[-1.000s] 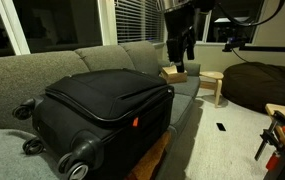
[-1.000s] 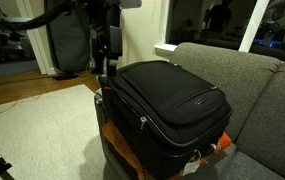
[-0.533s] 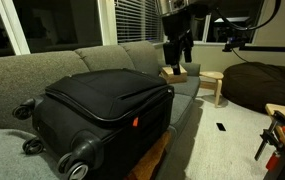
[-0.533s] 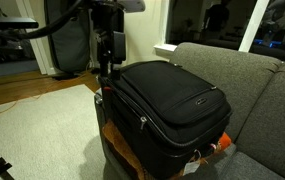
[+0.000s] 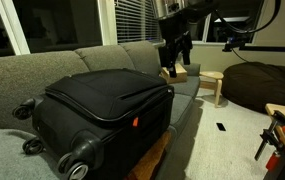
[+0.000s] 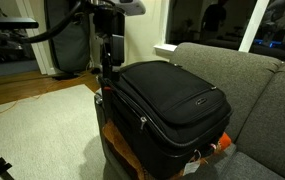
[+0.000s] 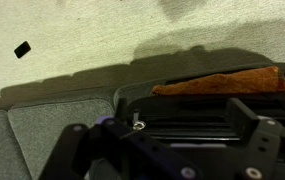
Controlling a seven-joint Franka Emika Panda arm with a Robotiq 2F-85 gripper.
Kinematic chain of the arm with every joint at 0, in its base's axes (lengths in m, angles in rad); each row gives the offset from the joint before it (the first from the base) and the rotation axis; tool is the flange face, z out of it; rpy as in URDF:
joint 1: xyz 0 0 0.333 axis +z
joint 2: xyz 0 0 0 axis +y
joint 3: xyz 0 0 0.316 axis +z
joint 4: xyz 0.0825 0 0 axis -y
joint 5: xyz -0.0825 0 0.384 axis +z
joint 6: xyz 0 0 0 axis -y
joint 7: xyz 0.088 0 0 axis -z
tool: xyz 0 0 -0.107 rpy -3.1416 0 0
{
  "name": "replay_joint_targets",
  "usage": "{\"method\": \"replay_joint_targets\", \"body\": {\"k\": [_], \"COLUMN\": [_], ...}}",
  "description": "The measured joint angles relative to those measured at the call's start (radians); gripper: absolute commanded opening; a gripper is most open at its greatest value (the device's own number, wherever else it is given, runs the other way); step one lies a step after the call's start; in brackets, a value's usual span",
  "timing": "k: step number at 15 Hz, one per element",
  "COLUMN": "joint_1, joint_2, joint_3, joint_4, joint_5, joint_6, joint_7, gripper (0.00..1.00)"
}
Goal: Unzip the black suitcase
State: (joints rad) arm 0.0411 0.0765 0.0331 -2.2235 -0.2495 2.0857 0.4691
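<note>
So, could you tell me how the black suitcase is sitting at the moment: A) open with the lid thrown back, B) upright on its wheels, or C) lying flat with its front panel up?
C: the black suitcase lies flat with its front panel facing up and its lid closed.

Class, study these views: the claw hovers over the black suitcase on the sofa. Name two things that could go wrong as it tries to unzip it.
1. The zip pull looks tiny in the wrist view next to the open claw, so the claw may pinch fabric instead.
2. The black suitcase lies loose on the soft sofa. Tugging the zip could drag the whole case rather than open it.
</note>
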Motion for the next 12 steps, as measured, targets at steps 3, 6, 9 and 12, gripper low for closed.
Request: {"method": "replay_joint_targets", "body": {"k": [3,6,9,12], "joint_1": [0.002,0.002,0.002,0.002], "joint_2": [0.013,0.013,0.018,0.039], "joint_3": [0.001,0.001,0.001,0.001], "joint_4": [0.010,0.012,0.012,0.014], "joint_5": [0.000,0.000,0.000,0.002], "joint_6": [0.000,0.000,0.000,0.000], "joint_7": [0.009,0.010,0.010,0.011], "gripper": [1.00,1.00,1.00,1.00]}}
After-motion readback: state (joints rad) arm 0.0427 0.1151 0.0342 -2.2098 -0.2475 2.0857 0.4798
